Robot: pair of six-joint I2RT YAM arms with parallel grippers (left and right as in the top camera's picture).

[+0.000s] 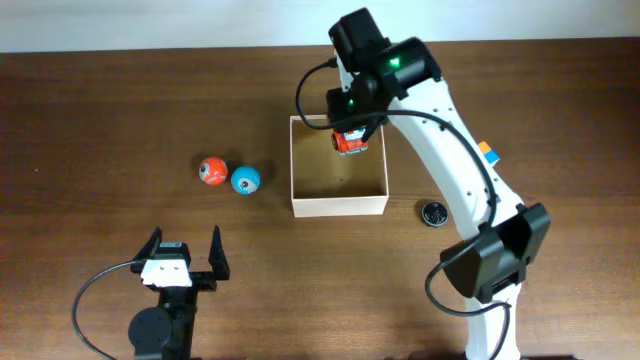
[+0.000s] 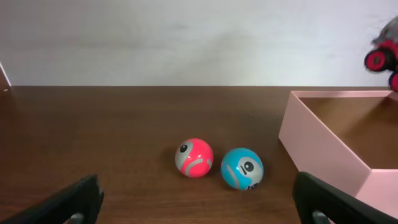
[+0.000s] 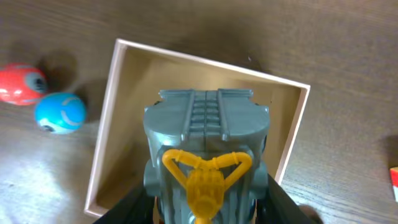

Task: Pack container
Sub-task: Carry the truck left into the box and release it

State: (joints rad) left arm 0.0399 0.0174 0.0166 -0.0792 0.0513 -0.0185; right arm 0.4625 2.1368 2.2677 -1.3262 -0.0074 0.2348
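The container (image 1: 338,205) stands upright on the counter (image 1: 120,110), a little right of centre and toward the far side. Its open top faces up, and what I can see of its tan floor is bare. My right gripper (image 1: 350,138) hangs over the far right part of it, its fingers (image 3: 283,205) opening to release a grey toy truck (image 3: 205,134) with red wheels. The right wrist view looks straight down past the truck into the box, so the toy sits within the rim's outline. In the left wrist view the wheels show above the wall, so I judge it isn't down inside yet. I read this as the placing step for the first item: carried over the box and now being let go.

Next, I'd finish spreading the fingers so the truck drops in. Then I'd lift straight out.

Left of the container, well apart from its wall, a red ball (image 1: 212,171) and a blue ball (image 1: 245,179) lie side by side, touching or all but. My left gripper (image 1: 185,252) rests near the front of the counter facing them, its fingers (image 2: 68,202) spread wide and holding nothing. I expect those balls are its job. A small black round thing (image 1: 433,213) lies near the container's near right corner; I can't tell what it is.
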